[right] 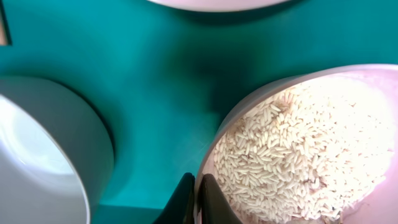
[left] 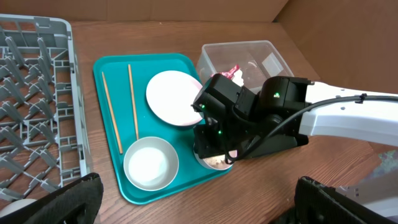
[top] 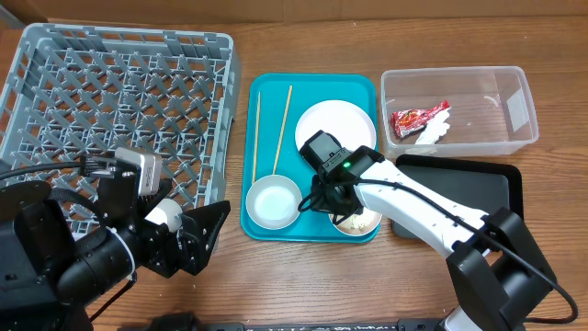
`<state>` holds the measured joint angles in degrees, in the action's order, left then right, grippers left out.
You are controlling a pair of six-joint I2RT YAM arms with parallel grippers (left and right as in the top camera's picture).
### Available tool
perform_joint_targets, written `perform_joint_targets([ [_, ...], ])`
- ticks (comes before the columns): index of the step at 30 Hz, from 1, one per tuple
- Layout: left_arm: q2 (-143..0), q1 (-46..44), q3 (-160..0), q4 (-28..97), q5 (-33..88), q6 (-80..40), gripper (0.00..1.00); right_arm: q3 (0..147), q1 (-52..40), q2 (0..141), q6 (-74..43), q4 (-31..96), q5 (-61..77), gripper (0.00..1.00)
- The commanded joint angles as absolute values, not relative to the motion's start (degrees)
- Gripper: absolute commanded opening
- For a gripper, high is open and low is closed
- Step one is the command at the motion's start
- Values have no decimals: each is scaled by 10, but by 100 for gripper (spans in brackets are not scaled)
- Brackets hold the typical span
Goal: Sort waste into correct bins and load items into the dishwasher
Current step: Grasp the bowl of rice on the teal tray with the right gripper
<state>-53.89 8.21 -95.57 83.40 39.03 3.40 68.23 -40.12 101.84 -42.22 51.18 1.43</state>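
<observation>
**Dry waste sorted, rice and dishwasher loading outstanding**

The waste sorting is being judged as mostly done. The red snack wrapper (top: 418, 118) and the white paper scrap (top: 434, 134) are lying together inside the clear tub (top: 455, 72) at the table's far right. The black tray (top: 469, 188), just in front of that tub, is showing bare. The rice grains (right: 292, 149) are sitting in the rice bowl (right: 208, 158) at the near right corner of the teal tray (top: 312, 83), so this last piece of waste is not yet sorted. The bowl's rim is being pinched by the right gripper (right: 197, 198), its fingers drawn almost together, one outside the wall and one inside over the grains.

Loading is being judged as barely begun. The empty bowl (top: 274, 200), the round white plate (top: 344, 124) and the two wooden chopsticks (top: 281, 124) are all lying on the teal tray, and just one white dish is being seen among the pegs of the grey dish rack (top: 55, 55). That dish, a small white cup (top: 166, 214), is showing beside the left arm at the rack's near edge. The left gripper (left: 198, 186) is being held high over the rack's near right corner, its fingers spread wide with nothing between them.

By this reading, the rice is waiting to be emptied, and then both bowls, the plate and the chopsticks are waiting to be racked
</observation>
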Motion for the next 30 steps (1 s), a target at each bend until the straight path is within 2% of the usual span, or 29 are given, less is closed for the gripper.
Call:
perform_joint_targets([
  [1,-540,78,-965,834,398,43,100,692,-398,1017,-369,508,6,4],
  [2,-540,78,-965,834,398,43,100,692,-398,1017,-361,506,7,14],
  [3,-540,78,-965,834,398,43,100,691,-398,1017,-357,503,7,29],
  [4,-540,78,-965,834,398,43,100,689,-398,1018,-357,498,7,38],
  [7,-540,78,-965,834,398,43,100,689,-398,1025,-355,496,7,50],
  [10,-540,78,-965,834,398,43,100,689,-398,1034,-355,492,12,49],
  [14,-540,78,-965,834,398,43,100,690,-398,1039,-355,492,14,31],
  [26,-540,78,-965,834,398,43,100,690,-397,1041,-328,511,11,35],
  [30,-540,78,-965,834,398,43,100,688,-404,1042,-325,496,-18,27],
])
